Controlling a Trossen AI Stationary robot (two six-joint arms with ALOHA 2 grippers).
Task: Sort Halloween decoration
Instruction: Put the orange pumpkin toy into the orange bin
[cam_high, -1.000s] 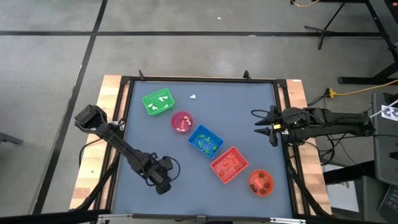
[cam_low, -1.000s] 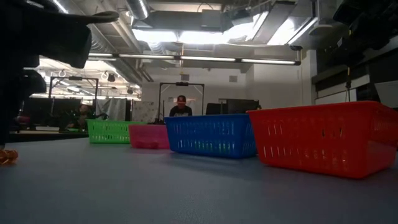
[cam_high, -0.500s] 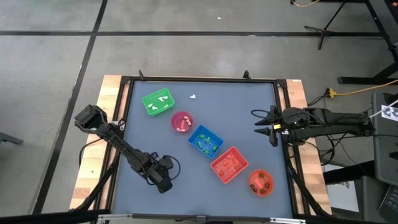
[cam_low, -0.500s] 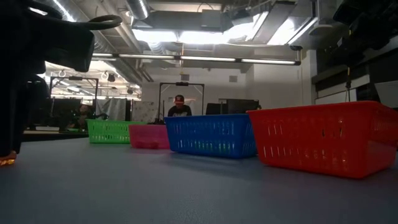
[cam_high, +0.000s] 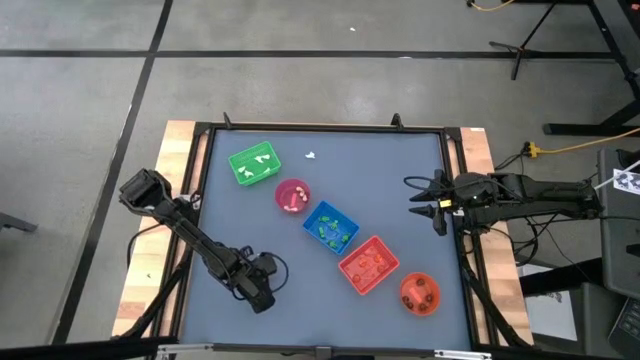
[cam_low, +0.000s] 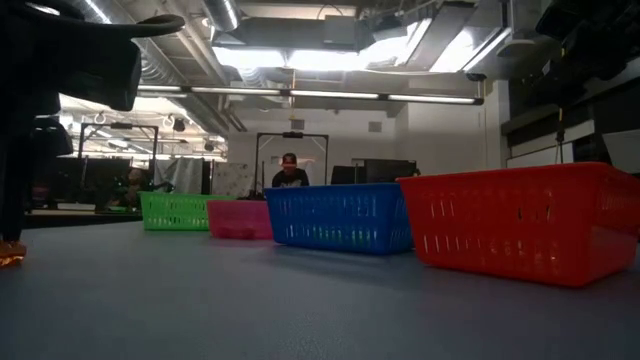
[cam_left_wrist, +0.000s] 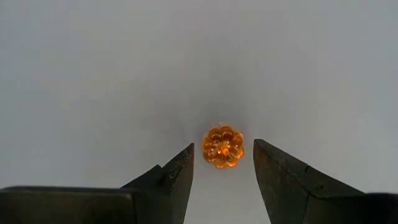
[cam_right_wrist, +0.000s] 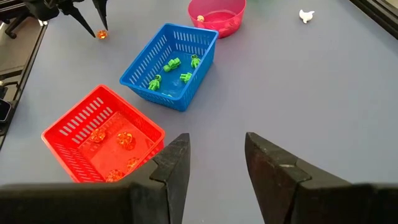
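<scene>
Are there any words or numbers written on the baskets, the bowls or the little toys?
None: no words or numbers show on the green basket, blue basket, red basket, pink bowl or orange bowl.
A white tag by the right arm bears a marking too small to read.
</scene>
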